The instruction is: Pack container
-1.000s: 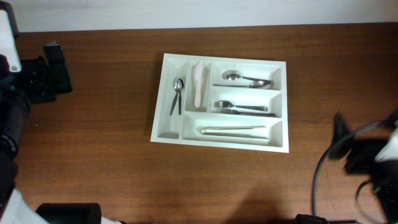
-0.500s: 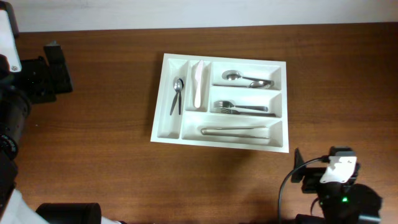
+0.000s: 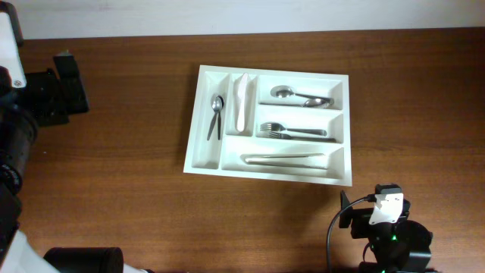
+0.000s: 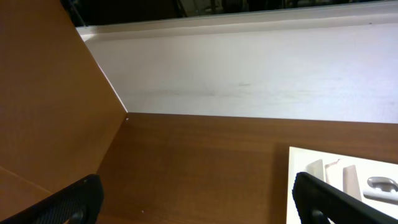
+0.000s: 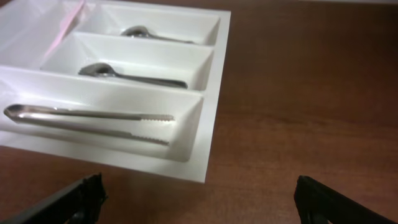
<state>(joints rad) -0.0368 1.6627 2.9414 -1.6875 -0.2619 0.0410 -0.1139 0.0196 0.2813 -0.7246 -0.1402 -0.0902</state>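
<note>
Overhead and wrist views of a wooden table (image 3: 114,167) with a white cutlery tray (image 3: 205,155) lying flat near its middle, slightly toward the far edge, well apart from the left arm but close to the right one. The tray's two narrow compartments sit at its left end: the outer one holds two small spoons (image 3: 216,115), the inner one a white plastic piece (image 3: 241,102). Of the three long compartments, the far one holds two spoons (image 3: 301,96), the middle one forks (image 3: 294,132), and the near one a pair of metal tongs (image 3: 284,158) lying lengthwise. The left arm (image 3: 34,98) stands at the table's left edge. The left gripper (image 4: 196,205) is spread wide, its dark fingers (image 4: 68,202) at opposite lower corners of the wrist view, nothing between them but bare table; a tray corner and a white wall (image 4: 249,74) show beyond. The right arm (image 3: 386,227) sits near the table's front edge, just off the tray's near right corner. The right gripper (image 5: 199,202) is likewise spread wide and empty, facing the tongs compartment from above the table.
</note>
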